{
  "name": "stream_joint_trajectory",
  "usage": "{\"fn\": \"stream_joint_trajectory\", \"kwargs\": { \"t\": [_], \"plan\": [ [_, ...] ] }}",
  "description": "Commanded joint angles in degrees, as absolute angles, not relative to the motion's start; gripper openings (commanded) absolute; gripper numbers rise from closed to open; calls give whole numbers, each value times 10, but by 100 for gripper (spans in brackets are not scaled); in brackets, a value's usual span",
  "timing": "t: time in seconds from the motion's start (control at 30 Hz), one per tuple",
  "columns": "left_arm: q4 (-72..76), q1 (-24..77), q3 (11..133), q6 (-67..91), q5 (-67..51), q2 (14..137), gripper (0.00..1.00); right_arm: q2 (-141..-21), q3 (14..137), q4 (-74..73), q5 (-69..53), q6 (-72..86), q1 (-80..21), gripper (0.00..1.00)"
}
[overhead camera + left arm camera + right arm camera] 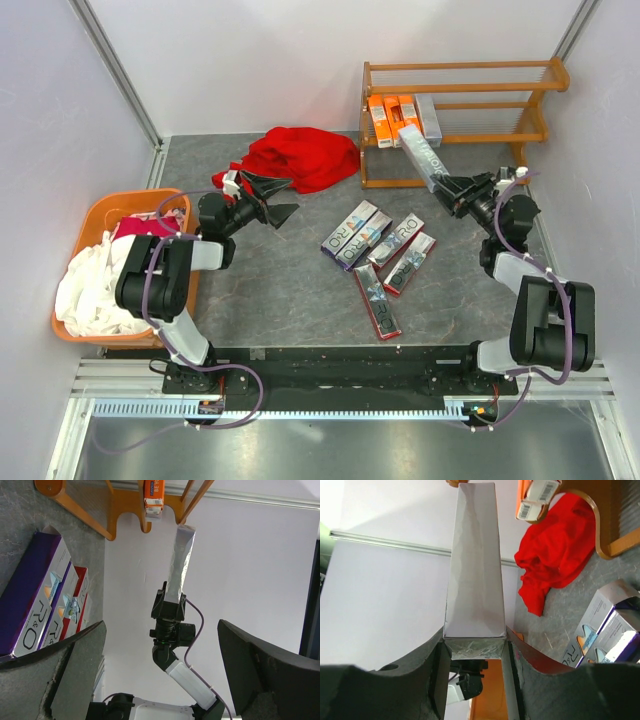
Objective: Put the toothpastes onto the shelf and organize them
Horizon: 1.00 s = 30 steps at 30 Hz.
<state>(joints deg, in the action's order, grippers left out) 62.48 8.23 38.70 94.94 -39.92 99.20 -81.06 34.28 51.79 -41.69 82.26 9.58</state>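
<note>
the step in hand looks like carrying one box to the shelf, in the upper right of the top view. the right gripper pinches one end of a long, slim silver toothpaste box. its plain face is faintly creased, and its far end points at the shelf front, close to three orange boxes and a grey one already there. next it likely needs sliding in beside them, then release. the left gripper, centre left, is spread wide and holds nothing. five more boxes lie on the table mid-frame.
</note>
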Motion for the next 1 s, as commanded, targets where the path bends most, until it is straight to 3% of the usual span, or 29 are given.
{"fn": "stream_joint_trajectory", "kwargs": {
  "t": [0.0,0.97],
  "plan": [
    [646,84,403,932,-416,1005,100,-810,351,626,-452,864,121,25],
    [679,84,408,938,-423,1039,100,-1034,526,685,-311,917,156,24]
  ]
}}
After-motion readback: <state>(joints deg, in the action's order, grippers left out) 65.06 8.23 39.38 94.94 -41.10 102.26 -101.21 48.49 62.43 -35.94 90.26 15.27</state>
